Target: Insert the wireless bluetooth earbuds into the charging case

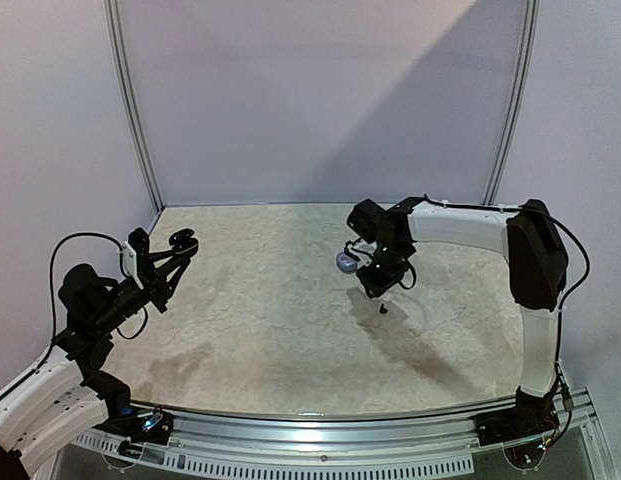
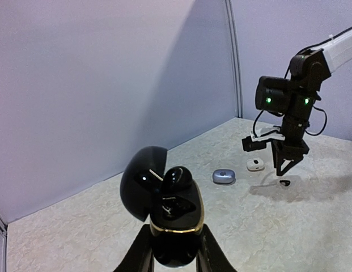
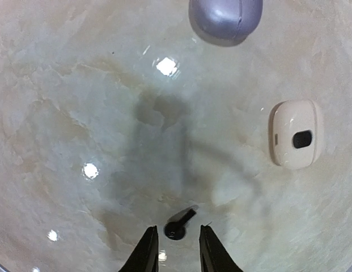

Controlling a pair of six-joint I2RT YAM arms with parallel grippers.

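Clamped upright between the left jaws, closest to the lens, stands the black charging case [image 2: 174, 226] with its lid [image 2: 143, 180] swung back; one dark earbud [image 2: 177, 177] appears to sit in a well, and the neighbouring well looks vacant. Across the bench [image 1: 260, 330], the right jaws hang low over a second black earbud [image 3: 178, 225], standing apart on either side of it without touching. A lilac-grey case [image 3: 225, 20] and a white case [image 3: 295, 135] lie beyond it. By my reading, half the pair is stowed; this bud is not yet gripped, carried over or seated.
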